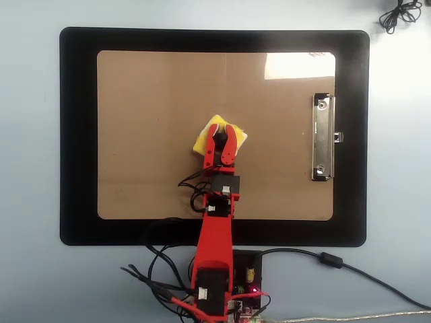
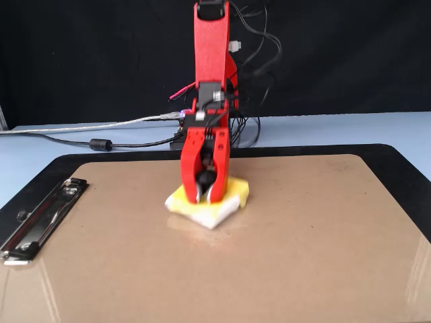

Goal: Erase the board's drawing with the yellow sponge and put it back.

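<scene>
The red gripper (image 2: 203, 196) has its two jaws closed around the round black knob of the small square yellow sponge (image 1: 234, 135), pressing it flat on the large brown hardboard clipboard (image 1: 148, 108) near the middle of its surface, well apart from the silver metal clip (image 1: 322, 137). No drawn mark shows anywhere on the bare brown surface, so the erasing looks done or nearly so; returning the sponge to its resting place is apparently what remains

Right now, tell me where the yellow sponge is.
In the overhead view the yellow sponge lies near the middle of the board, left of the metal clip, with the end effector closed on its knob.
</scene>
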You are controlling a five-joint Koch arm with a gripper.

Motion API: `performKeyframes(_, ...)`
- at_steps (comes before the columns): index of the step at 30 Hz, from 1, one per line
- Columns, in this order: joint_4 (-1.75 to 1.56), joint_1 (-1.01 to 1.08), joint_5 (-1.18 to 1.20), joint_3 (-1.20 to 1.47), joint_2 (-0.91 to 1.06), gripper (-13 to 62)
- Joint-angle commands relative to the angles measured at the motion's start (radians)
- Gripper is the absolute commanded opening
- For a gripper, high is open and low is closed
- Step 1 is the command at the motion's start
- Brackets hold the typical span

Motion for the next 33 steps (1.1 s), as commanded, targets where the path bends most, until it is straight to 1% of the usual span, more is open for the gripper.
performKeyframes(1, -0.067, 0.021, -0.011, -0.009, -0.043, -8.2)
performKeyframes(4, -0.156, 0.029, -0.011, 0.103, -0.017, -8.2)
performKeyframes(9, -0.258, 0.028, -0.011, 0.350, 0.147, -8.2)
performKeyframes(11, -0.256, 0.025, -0.008, 0.393, 0.215, -8.2)
performKeyframes(14, -0.255, -0.006, -0.011, 0.393, 0.241, -8.2)
performKeyframes(17, -0.256, -0.130, -0.025, 0.380, 0.247, -8.1)
performKeyframes(21, -0.239, -0.296, -0.118, 0.341, 0.341, -8.1)
performKeyframes(26, -0.026, -0.506, -0.190, 0.206, 0.417, -8.1)
performKeyframes(28, 0.063, -0.617, -0.193, 0.138, 0.417, -8.1)
performKeyframes(33, 0.140, -0.842, -0.193, 0.020, 0.362, -8.1)
